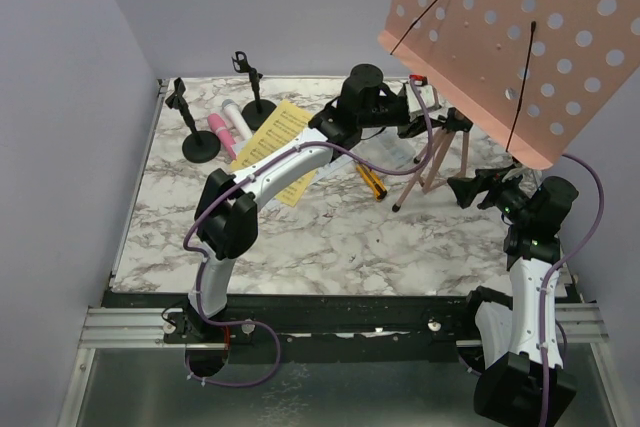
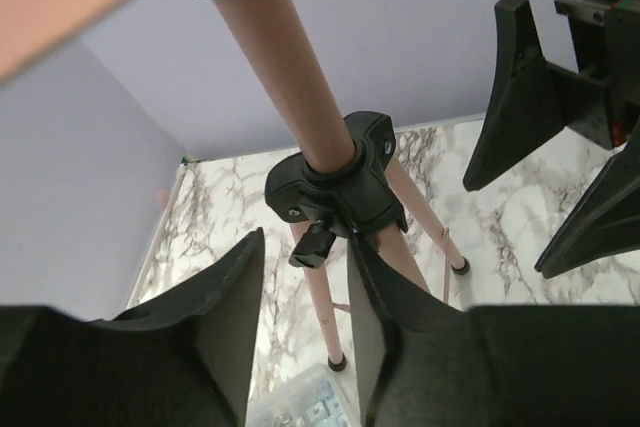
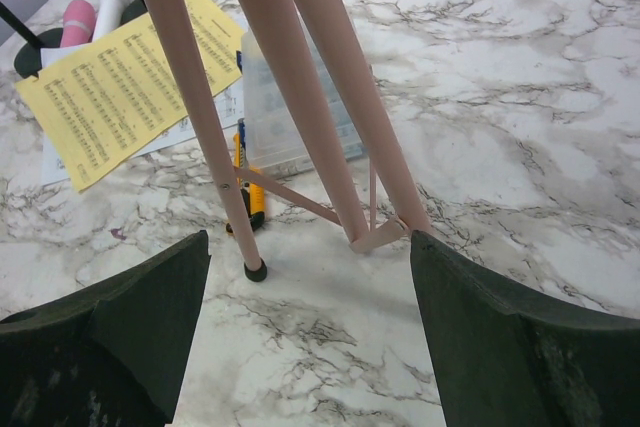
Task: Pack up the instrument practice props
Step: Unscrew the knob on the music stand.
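Marble table; wrist-close tripod collar

The pink music rack runs off the top edge, its legs partly hiding the clear box

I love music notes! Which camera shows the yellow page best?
Right wrist view: the yellow page is close, its note lines clear. Top view shows it small, partly under the left arm. Left wrist view misses it.
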Available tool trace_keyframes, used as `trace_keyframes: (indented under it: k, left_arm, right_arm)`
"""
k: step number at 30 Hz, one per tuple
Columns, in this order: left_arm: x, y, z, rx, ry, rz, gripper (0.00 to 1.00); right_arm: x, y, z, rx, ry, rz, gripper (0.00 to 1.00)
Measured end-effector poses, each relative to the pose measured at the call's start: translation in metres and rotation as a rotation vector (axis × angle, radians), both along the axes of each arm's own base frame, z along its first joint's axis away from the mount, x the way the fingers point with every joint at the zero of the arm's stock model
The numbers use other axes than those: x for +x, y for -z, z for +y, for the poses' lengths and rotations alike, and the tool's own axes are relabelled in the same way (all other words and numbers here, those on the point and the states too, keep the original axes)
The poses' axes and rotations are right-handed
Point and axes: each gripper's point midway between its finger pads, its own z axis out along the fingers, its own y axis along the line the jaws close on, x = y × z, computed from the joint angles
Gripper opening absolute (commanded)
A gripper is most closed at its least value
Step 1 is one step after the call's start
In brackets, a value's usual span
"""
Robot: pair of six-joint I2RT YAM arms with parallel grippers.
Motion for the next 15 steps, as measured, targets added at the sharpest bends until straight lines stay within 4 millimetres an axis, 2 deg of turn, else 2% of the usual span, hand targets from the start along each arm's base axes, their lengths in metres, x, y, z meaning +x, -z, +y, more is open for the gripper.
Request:
trace_keyframes:
  k: [3, 9, 15]
  left_arm:
    - [-0.0031, -0.0052, -0.0007, -0.017, 0.007, 0.044, 0.51]
    - [-0.0061, -0.0075, -0.0004, -0.041, 0.008, 0.142, 0.55]
    - [0.0002, -0.0102, 0.0078, -0.07, -0.012, 0.273, 0.57]
  right_arm:
    - [0.0, 0.0, 0.0, 0.0, 0.0, 0.0, 0.85]
    - [0.0, 0.0, 0.0, 0.0, 0.0, 0.0, 0.85]
    - [-0.0002, -0.0001, 0.0005, 0.0, -0.003, 0.0, 0.85]
